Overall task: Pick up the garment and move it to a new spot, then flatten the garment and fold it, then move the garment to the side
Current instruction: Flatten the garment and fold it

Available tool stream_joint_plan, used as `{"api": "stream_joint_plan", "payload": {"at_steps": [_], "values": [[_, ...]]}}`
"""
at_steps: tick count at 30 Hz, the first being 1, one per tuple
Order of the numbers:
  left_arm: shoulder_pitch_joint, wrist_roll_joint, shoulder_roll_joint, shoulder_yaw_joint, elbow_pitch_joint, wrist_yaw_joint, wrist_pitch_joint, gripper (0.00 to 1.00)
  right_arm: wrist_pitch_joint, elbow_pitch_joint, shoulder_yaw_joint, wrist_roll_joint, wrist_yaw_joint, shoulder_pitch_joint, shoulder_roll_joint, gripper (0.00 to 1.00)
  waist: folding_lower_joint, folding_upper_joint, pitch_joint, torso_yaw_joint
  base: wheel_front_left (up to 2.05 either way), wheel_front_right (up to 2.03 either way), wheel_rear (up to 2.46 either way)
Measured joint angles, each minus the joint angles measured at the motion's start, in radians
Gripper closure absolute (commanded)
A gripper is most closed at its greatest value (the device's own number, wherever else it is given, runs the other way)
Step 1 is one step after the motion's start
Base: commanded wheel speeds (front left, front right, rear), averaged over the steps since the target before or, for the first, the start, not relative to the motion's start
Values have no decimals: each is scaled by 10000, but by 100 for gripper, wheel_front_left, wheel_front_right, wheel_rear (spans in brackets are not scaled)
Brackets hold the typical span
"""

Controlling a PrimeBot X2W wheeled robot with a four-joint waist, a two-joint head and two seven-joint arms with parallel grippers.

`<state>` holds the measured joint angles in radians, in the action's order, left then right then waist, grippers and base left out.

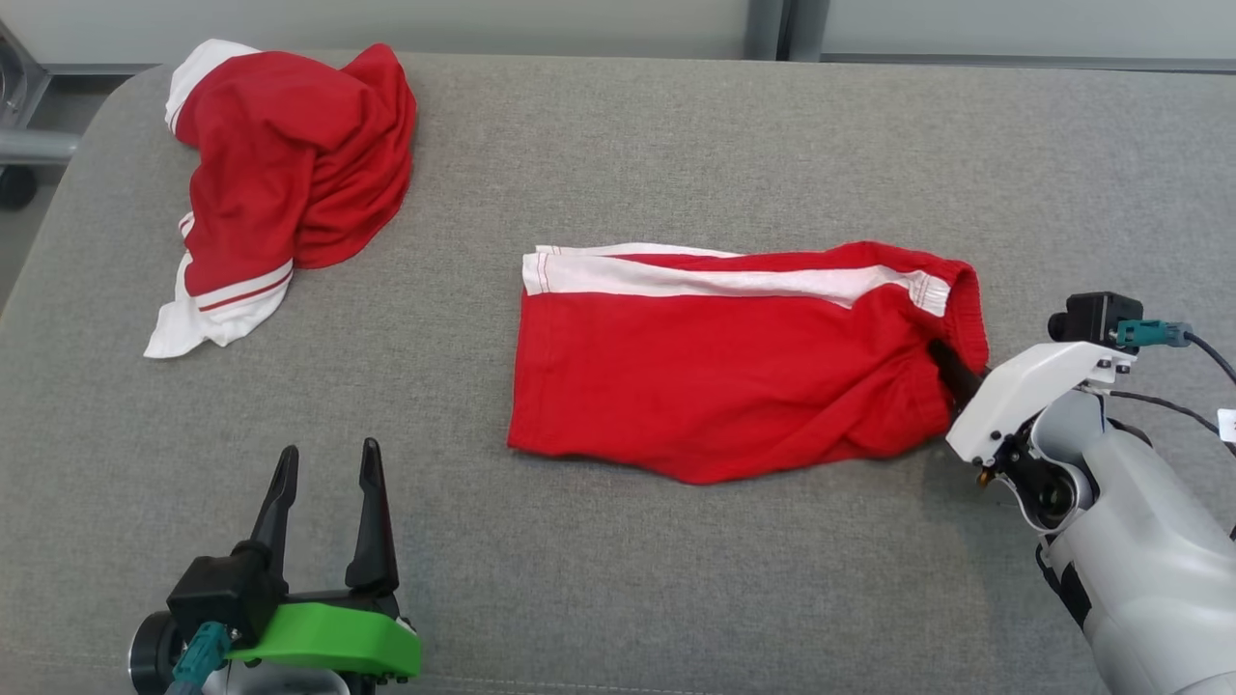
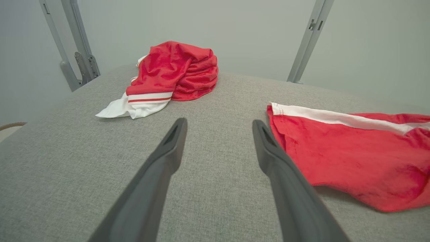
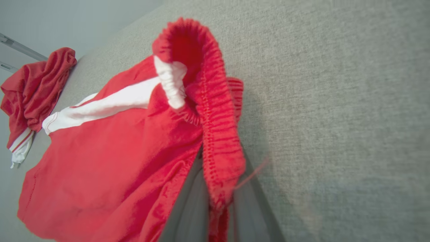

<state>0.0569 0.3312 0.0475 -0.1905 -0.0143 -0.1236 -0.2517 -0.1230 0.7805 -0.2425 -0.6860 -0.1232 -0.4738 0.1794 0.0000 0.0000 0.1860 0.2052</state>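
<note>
Garment (image 1: pixel 734 386) flat on grey cushion (image 1: pixel 676 579), waistband edge (image 3: pixel 218 141) in right tool (image 1: pixel 944 362)

You face two red-and-white garments on one grey table (image 1: pixel 676 579): shorts (image 1: pixel 734 367) near right, crumpled garment (image 1: pixel 290 164) far left.

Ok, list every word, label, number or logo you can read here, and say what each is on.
No readable text anywhere.
The shorts and the crumpled shirt carry only white stripes, no print.
A small white tag at the head view's right edge is too small to read.
</note>
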Motion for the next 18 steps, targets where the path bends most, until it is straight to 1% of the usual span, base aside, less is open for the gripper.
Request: {"api": "stream_joint_plan", "payload": {"at_steps": [3, 7, 9, 13, 14, 18], "values": [[0, 0, -2, 38, 2, 0, 0, 0, 54, -36, -56, -77, 0, -122, 117, 100, 0, 0, -12, -133, 0, 0, 0], [0, 0, -4, 134, 8, 0, 0, 0, 61, -272, -382, -345, 0, -145, 286, 100, 0, 0, -47, -341, 0, 0, 0], [0, 0, -2, 186, 17, 0, 0, 0, 61, -353, -495, -384, 0, -164, 512, 100, 0, 0, -67, -463, 0, 0, 0], [0, 0, -4, 219, 50, 0, 0, 0, 59, -382, -487, -458, 0, -295, 1160, 100, 0, 0, -105, -740, 0, 0, 0], [0, 0, -4, 219, 50, 0, 0, 0, 59, -382, -487, -458, 0, -295, 1160, 100, 0, 0, -105, -740, 0, 0, 0], [1, -2, -4, 221, 98, 0, 0, 0, 44, -389, -431, -470, 0, -359, 1678, 100, 0, 0, -137, -1039, 0, 0, 0]]}}
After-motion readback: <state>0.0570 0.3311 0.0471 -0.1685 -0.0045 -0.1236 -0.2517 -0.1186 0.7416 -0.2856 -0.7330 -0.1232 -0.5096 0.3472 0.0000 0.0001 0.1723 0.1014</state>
